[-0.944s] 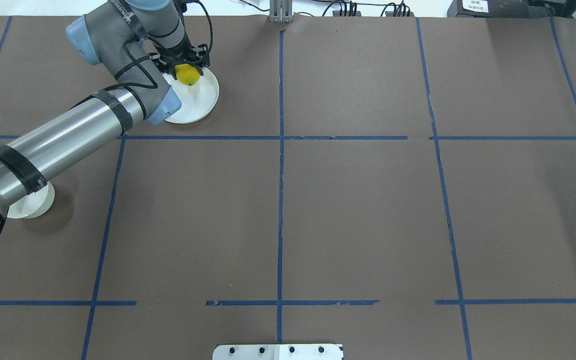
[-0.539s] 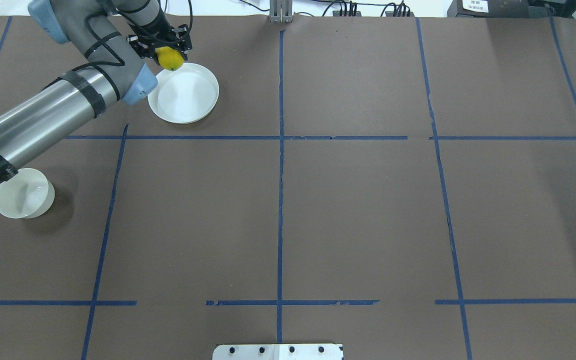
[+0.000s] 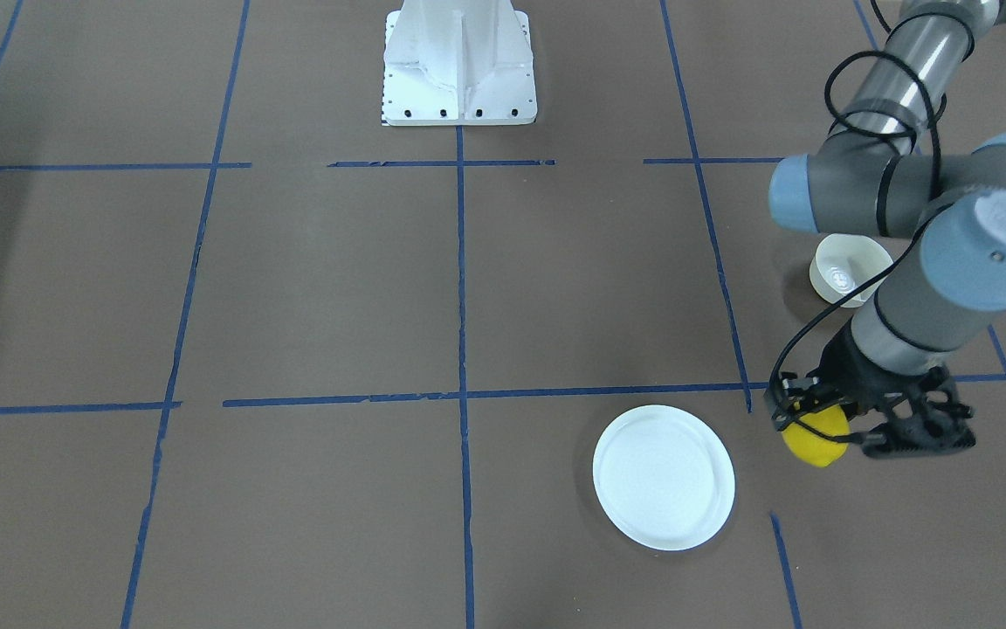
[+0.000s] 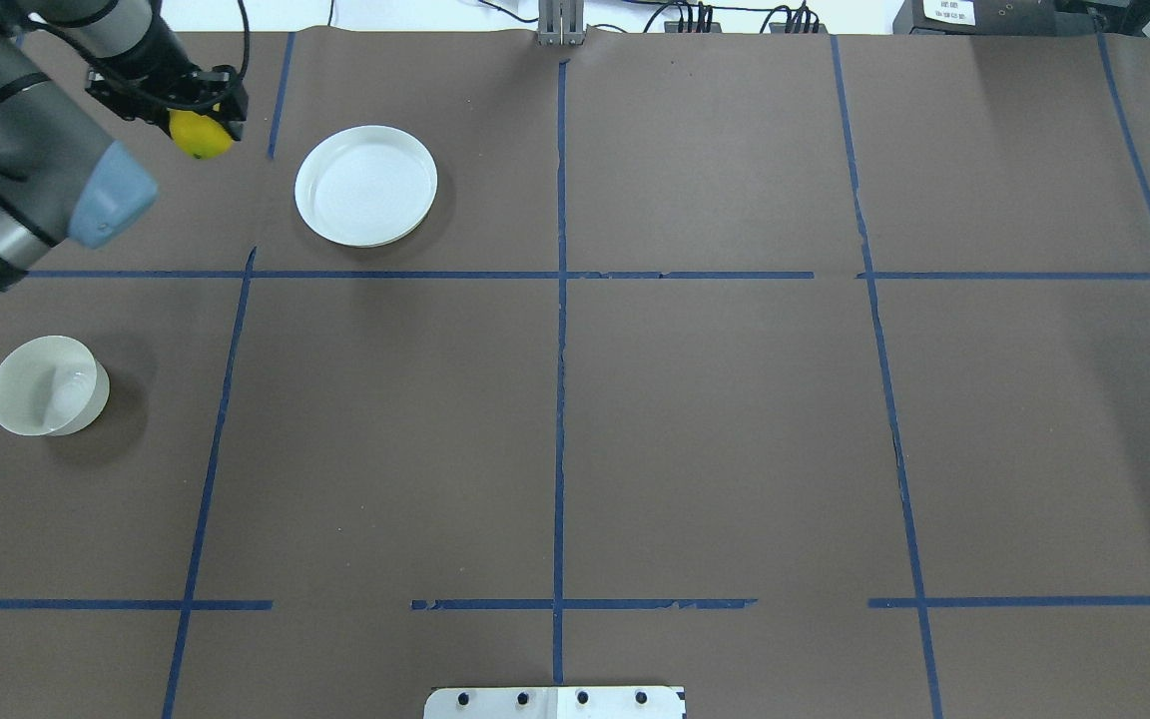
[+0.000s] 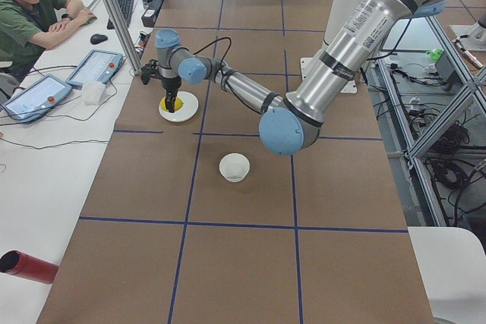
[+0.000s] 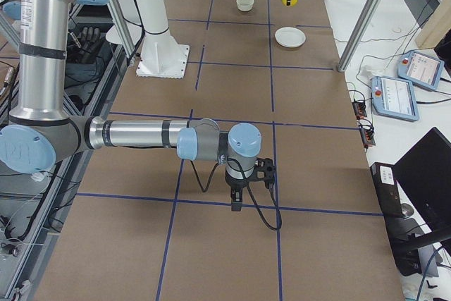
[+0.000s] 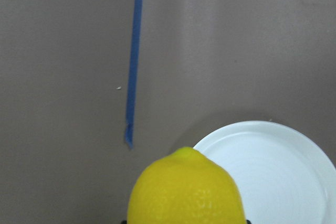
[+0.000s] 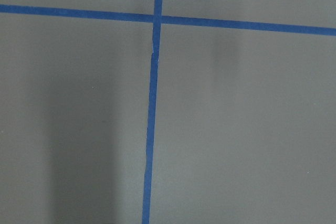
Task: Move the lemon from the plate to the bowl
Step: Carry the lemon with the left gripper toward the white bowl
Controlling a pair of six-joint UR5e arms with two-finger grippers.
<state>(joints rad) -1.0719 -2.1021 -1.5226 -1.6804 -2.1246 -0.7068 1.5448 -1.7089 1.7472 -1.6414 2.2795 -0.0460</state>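
Jaws on your left gripper (image 4: 198,118) are clamped on the lemon (image 4: 199,137). It hangs above the desk (image 4: 695,419), off the plate (image 4: 365,185), about a lemon's width past the plate's rim at 9 o'clock in the overhead view. The bowl (image 4: 46,385) sits well apart, at roughly 7 o'clock from the lemon.

Your right gripper (image 6: 239,187) shows only in the right-side view, pointing down over the desk, so you cannot tell how its jaws stand. Its wrist view shows only blue tape lines (image 8: 152,129).

From overhead, the gripper body covers the lemon's top. The left wrist view cuts off the fruit's lower half and the plate's 3 and 6 o'clock edges, and shows no fingers. In the front-facing view the left arm (image 3: 896,188) partly covers the bowl.

You can count one lemon, one plate, one bowl and two arms.
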